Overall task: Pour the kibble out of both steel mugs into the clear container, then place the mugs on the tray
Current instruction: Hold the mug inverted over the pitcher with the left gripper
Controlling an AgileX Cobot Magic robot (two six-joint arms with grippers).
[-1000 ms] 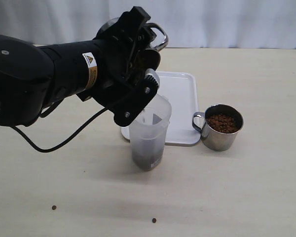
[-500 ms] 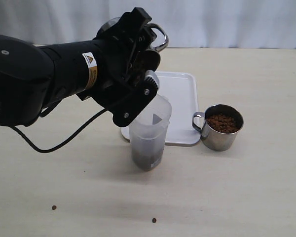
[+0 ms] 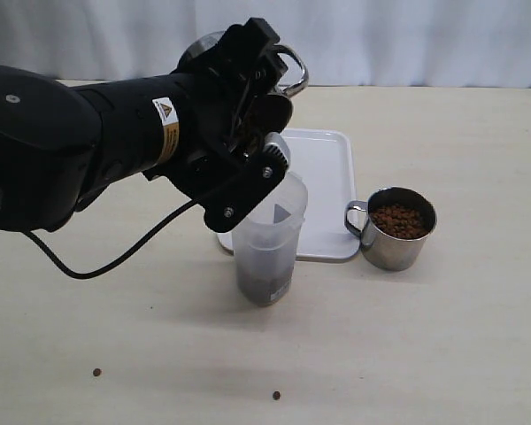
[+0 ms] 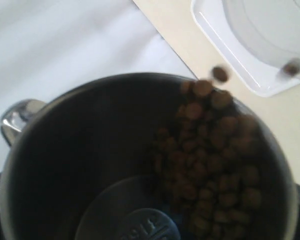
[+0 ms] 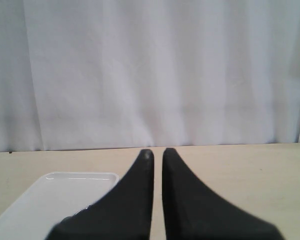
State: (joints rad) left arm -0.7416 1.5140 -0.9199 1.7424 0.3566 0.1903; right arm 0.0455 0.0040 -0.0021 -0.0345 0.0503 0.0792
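Left gripper (image 3: 252, 111), centre-left: fingers wide around tilted mug (image 4: 50, 150); we log it barely moved since before. Kibble (image 4: 210, 150) spilling toward container (image 3: 267, 239), frame centre. Right gripper (image 5: 157, 155): fingers together, empty.

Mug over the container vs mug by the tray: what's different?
The lifted mug is tipped in the left gripper over the clear container; the standing mug sits upright on the table. The lifted mug is partly emptied, kibble spilling out; the standing mug is full. Both are shiny steel with loop handles.
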